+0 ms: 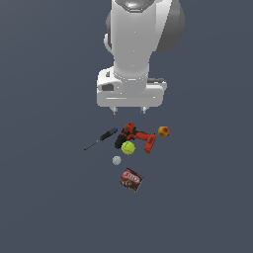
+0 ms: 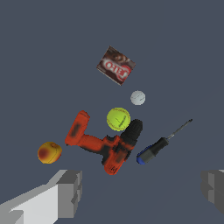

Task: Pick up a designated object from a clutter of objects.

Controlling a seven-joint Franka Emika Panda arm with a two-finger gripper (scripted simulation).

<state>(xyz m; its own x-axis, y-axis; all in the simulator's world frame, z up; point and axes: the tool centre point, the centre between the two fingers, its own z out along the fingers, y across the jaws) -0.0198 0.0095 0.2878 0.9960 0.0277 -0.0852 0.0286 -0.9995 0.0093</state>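
The orange ball (image 1: 163, 131) with red and yellow patches lies at the exterior view's right of the clutter, beside the red-and-black power drill (image 1: 136, 138). It also shows in the wrist view (image 2: 49, 152), next to the drill (image 2: 105, 144). My gripper (image 1: 129, 110) hangs high above the clutter, open and empty; in the wrist view its two fingers (image 2: 70, 192) stand wide apart. The yellow-green tennis ball (image 1: 128, 147) touches the drill. The tiny white ball (image 1: 116, 160), brown box (image 1: 131, 179) and blue-handled screwdriver (image 1: 101, 138) lie around it.
Everything lies on a plain dark grey floor (image 1: 49, 197). In the wrist view the brown box (image 2: 116, 65), white ball (image 2: 138, 97), tennis ball (image 2: 118, 119) and screwdriver (image 2: 159, 145) are all apart from the orange ball.
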